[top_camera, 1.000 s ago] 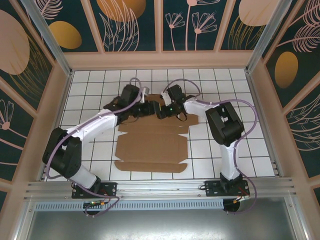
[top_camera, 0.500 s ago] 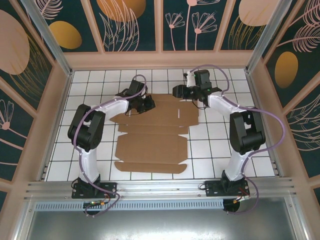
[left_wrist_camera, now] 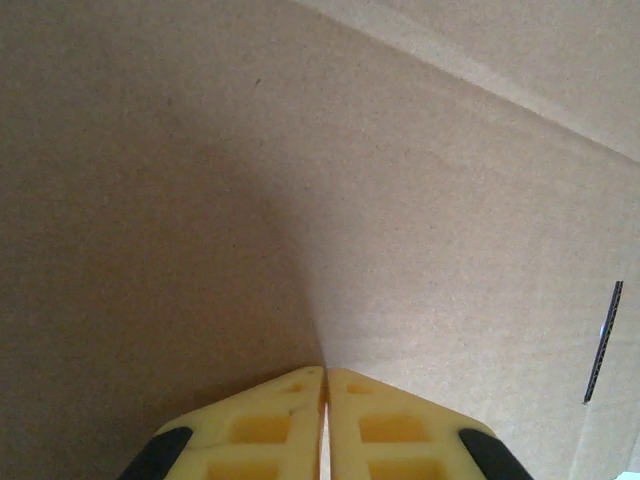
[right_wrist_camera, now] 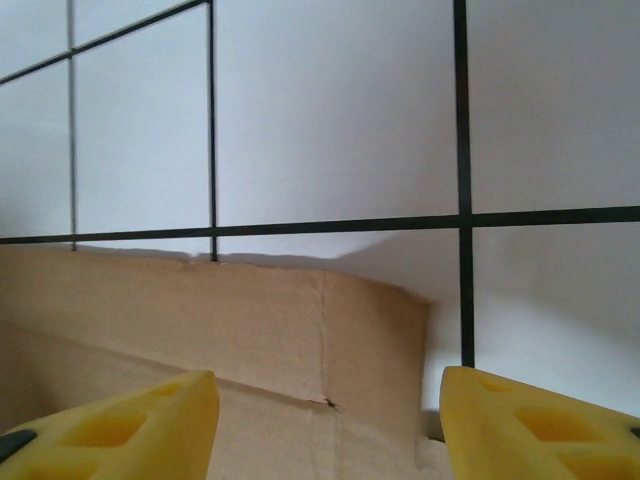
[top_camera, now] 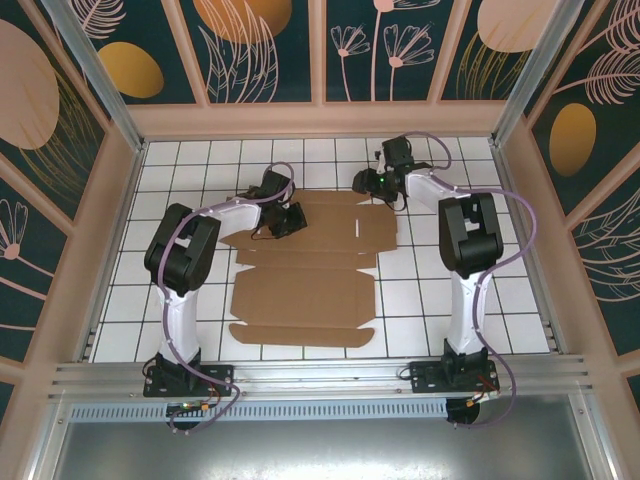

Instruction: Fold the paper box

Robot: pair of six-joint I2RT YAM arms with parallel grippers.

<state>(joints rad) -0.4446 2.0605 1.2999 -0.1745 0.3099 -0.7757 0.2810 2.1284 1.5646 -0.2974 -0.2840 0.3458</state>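
- Brown cardboard: the paper box (top_camera: 305, 290) lies unfolded and flat in the middle of the bench (top_camera: 430, 300).
- White tiles with black lines cover the bench; teal walls (top_camera: 150, 40) with pale plant drawings surround it.
- My left gripper (left_wrist_camera: 325, 385) is closed, tips together, close over the cardboard.
- My right gripper (right_wrist_camera: 330, 400) gapes wide at the box's far right corner.

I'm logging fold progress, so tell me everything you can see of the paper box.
The paper box is a flat die-cut sheet of plain brown corrugated cardboard, unfolded on the white tiled table. Creases divide it into panels, with a narrow round-cornered flap along its near edge and a thin slot in the far panel. The left pincer, shut, seems to press its far-left part; the right pincer is open at its far-right corner.
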